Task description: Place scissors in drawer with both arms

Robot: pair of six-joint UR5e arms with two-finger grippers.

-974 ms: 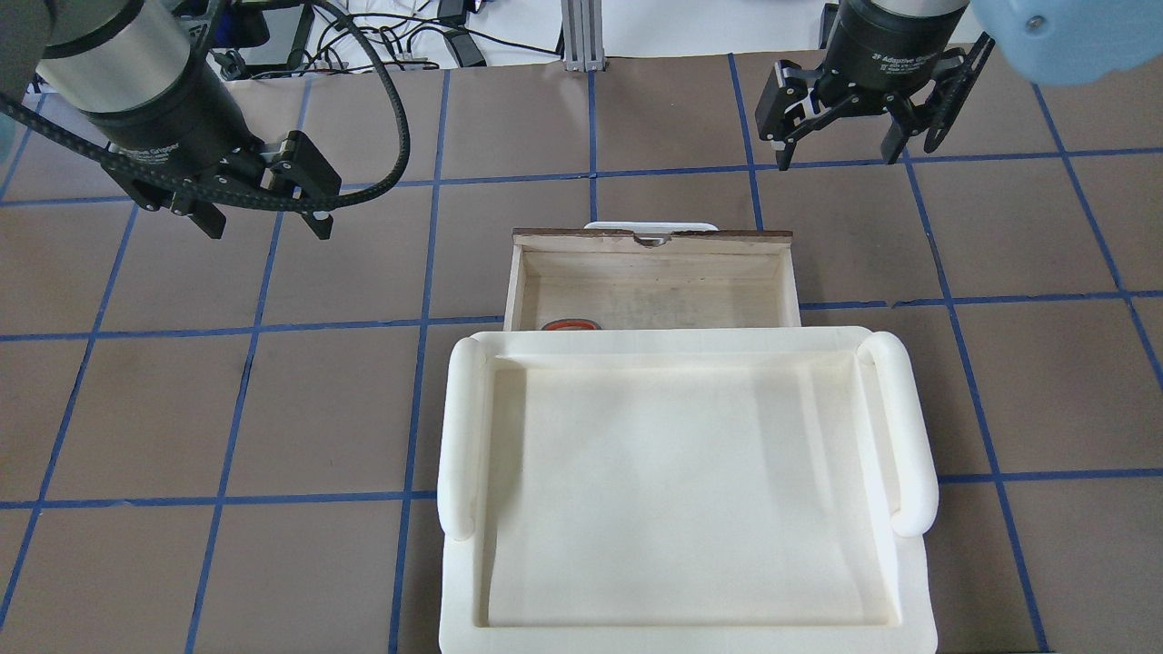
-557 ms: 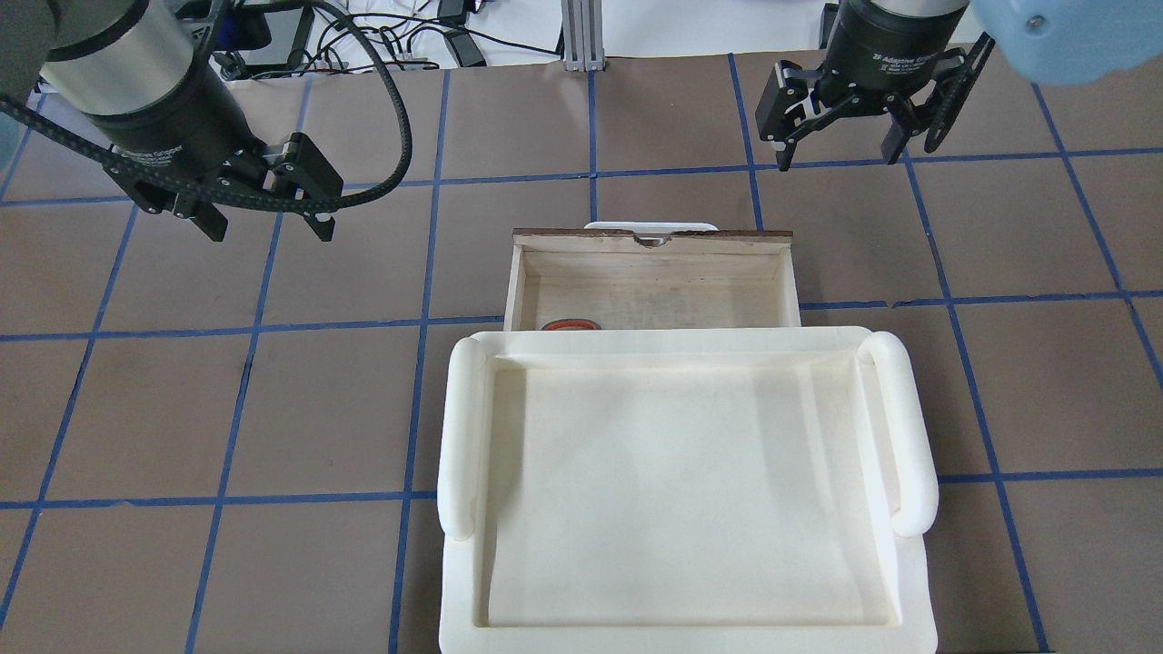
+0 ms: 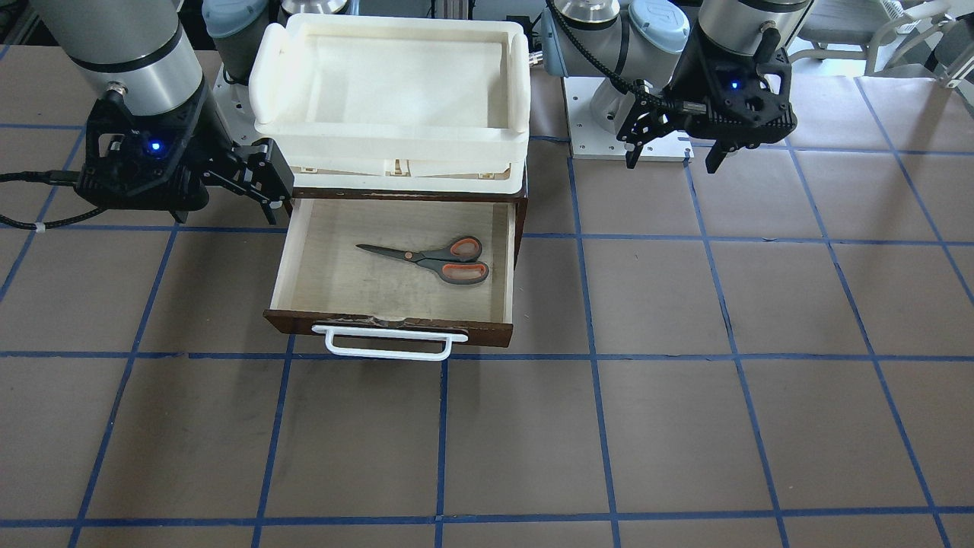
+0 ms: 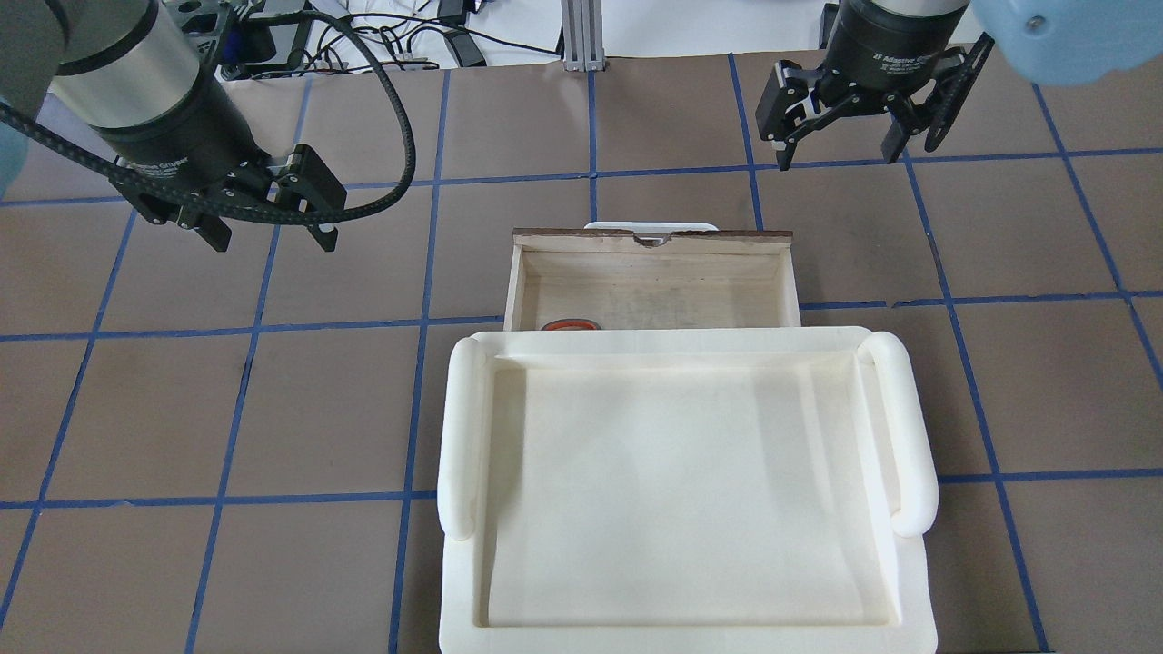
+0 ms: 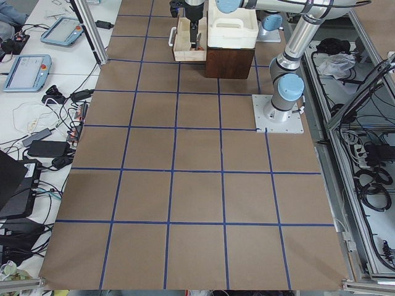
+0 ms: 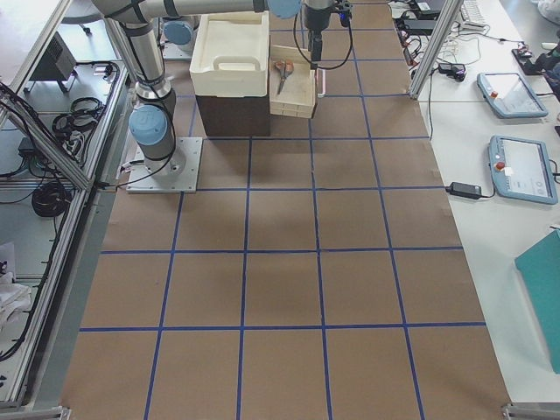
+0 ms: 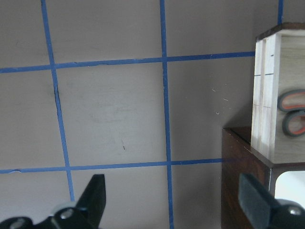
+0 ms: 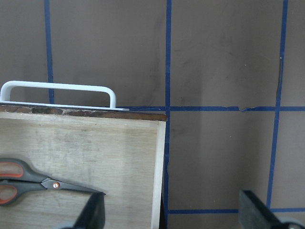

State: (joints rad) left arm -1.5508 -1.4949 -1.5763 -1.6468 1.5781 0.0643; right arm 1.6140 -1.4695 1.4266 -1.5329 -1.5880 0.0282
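Scissors (image 3: 430,259) lie flat in the open drawer (image 3: 293,251), left gripper (image 4: 273,243) and right gripper (image 4: 836,159) both spread wide, empty, clear of it; probably light, rigid, slick-bladed and low-lying, so any regrasp should pinch the handle neck by the pivot.

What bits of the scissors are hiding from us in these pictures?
1. Overhead view: the scissors sit mostly behind the rim of the cream tray. Only one orange-red loop peeks out.
2. Left wrist view: the picture's right edge cuts them off, so only the handle loops show.
3. Right wrist view: the left edge cuts off part of the handles.
4. Exterior left view: the drawer is far and tiny, so the scissors cannot be made out.
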